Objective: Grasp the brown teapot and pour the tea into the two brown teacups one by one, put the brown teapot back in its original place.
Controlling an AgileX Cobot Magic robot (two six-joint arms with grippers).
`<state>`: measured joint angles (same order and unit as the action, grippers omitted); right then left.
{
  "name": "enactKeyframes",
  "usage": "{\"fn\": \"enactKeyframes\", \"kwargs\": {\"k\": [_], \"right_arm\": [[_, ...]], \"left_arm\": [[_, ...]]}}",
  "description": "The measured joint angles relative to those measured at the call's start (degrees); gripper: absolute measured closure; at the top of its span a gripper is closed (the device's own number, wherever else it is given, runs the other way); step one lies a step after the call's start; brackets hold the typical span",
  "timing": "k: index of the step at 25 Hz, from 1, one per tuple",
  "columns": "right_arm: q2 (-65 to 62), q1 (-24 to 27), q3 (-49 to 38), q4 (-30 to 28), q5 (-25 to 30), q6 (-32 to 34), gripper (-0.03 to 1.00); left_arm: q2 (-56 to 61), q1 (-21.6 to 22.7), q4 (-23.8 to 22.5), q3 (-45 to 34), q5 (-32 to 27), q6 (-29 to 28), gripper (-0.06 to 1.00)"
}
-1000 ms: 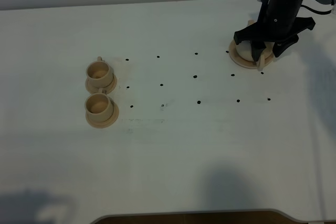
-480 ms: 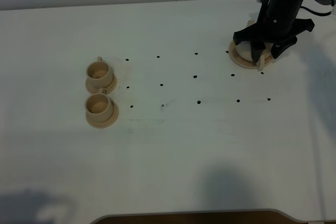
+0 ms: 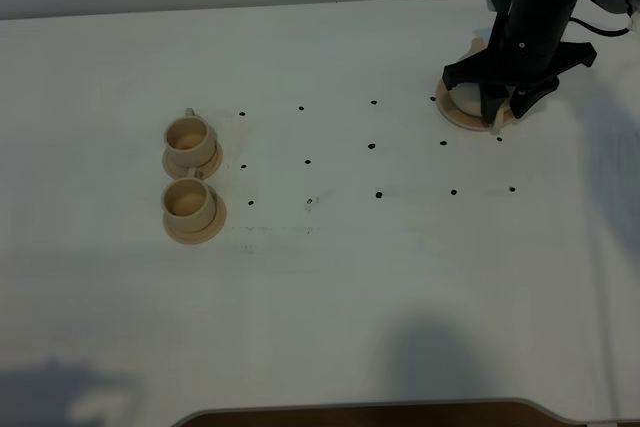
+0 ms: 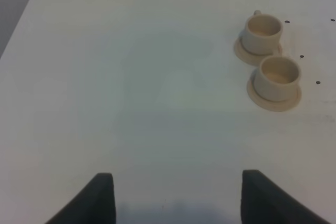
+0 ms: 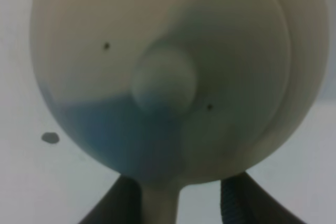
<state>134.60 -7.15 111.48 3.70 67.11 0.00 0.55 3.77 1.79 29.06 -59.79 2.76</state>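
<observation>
The brown teapot point(image 5: 163, 77) fills the right wrist view from above, its lid knob in the middle. Its loop handle point(image 5: 160, 198) stands between the two fingers of my right gripper point(image 5: 181, 203), which is open: one finger lies close against the handle and a gap shows at the other. From the high camera the right gripper point(image 3: 503, 109) hangs over the teapot point(image 3: 465, 95), which rests on its round disc point(image 3: 455, 115) at the back right and is mostly hidden. The two brown teacups point(image 3: 188, 135) point(image 3: 187, 200) stand on saucers at the left. My left gripper point(image 4: 176, 198) is open and holds nothing, well short of the cups point(image 4: 262, 27) point(image 4: 276, 73).
Small black dots point(image 3: 372, 145) mark the white table point(image 3: 330, 277) in rows between the cups and the teapot. The table's front edge point(image 3: 360, 409) runs along the bottom of the high view. The left arm does not show there.
The right gripper's jaws have drawn closer together around the teapot's handle, and the arm has settled slightly over the teapot. Cups and left gripper have not moved.
</observation>
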Motion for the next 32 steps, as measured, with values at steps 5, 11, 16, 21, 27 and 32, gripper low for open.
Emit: {"fn": "enactKeyframes", "kwargs": {"k": [5, 11, 16, 21, 27, 32], "right_arm": [[0.0, 0.0, -0.1, 0.0, 0.0, 0.0, 0.65], [0.0, 0.0, -0.1, 0.0, 0.1, 0.0, 0.85], [0.0, 0.0, -0.1, 0.0, 0.2, -0.9, 0.85], [-0.4, 0.0, -0.1, 0.0, 0.3, -1.4, 0.85], [-1.8, 0.1, -0.1, 0.0, 0.4, -1.6, 0.85], [-2.4, 0.1, -0.1, 0.0, 0.7, -1.8, 0.85]], "left_arm": [[0.0, 0.0, 0.0, 0.0, 0.0, 0.0, 0.39], [0.0, 0.0, 0.0, 0.0, 0.0, 0.0, 0.39], [0.0, 0.0, 0.0, 0.0, 0.0, 0.0, 0.39], [0.0, 0.0, 0.0, 0.0, 0.0, 0.0, 0.39], [0.0, 0.0, 0.0, 0.0, 0.0, 0.0, 0.39], [0.0, 0.0, 0.0, 0.0, 0.0, 0.0, 0.39]]}}
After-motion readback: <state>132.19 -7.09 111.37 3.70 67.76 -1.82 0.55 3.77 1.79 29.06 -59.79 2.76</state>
